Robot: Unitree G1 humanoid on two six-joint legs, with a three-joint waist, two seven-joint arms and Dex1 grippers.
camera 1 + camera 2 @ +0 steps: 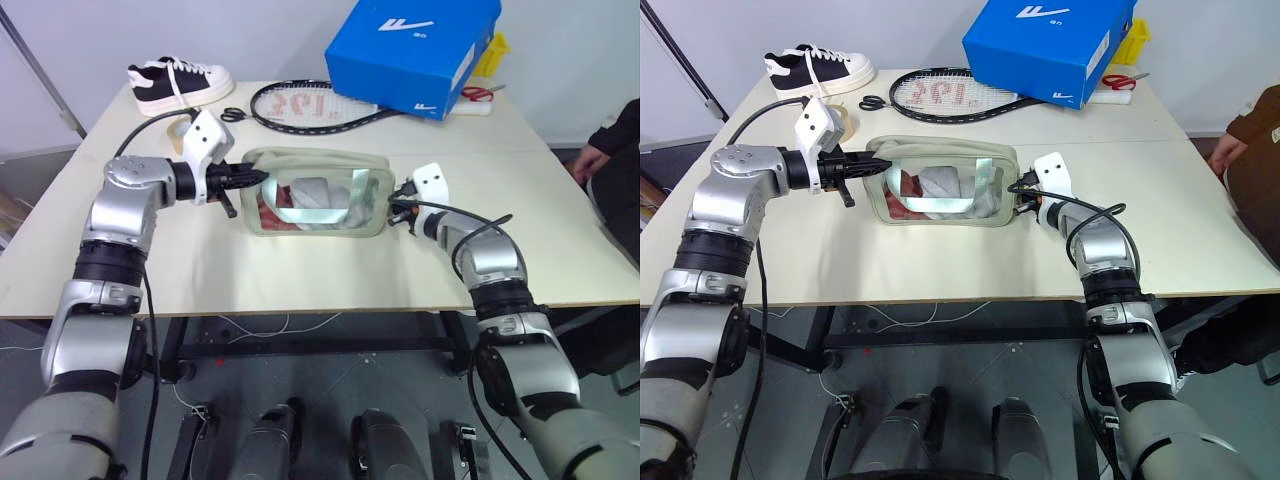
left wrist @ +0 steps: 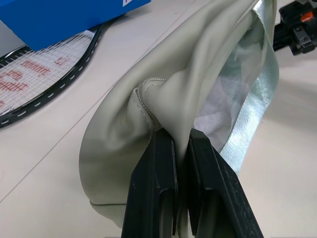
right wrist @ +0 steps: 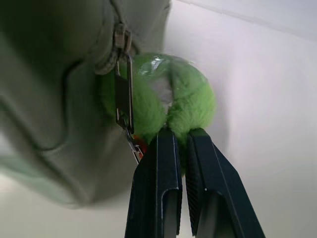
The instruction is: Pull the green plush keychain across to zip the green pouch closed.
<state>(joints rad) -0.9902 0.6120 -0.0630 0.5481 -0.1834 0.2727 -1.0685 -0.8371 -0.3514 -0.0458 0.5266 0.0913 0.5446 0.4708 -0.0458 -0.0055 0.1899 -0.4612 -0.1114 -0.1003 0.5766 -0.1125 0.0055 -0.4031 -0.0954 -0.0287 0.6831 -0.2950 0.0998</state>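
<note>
At each end of the green pouch (image 1: 315, 190), the left gripper (image 2: 182, 148) pinches cloth to steady it while the right gripper (image 3: 179, 139) squeezes the green plush keychain (image 3: 190, 101).

The green plush keychain (image 3: 190, 106) is bright lime. The green pouch (image 1: 318, 196) is pale sage with clear sides, a mint strap and red-and-white contents. The desk (image 1: 300, 270) is cream, the shoebox (image 1: 415, 50) blue with white marks, the sneaker (image 1: 178, 82) black and white.
</note>
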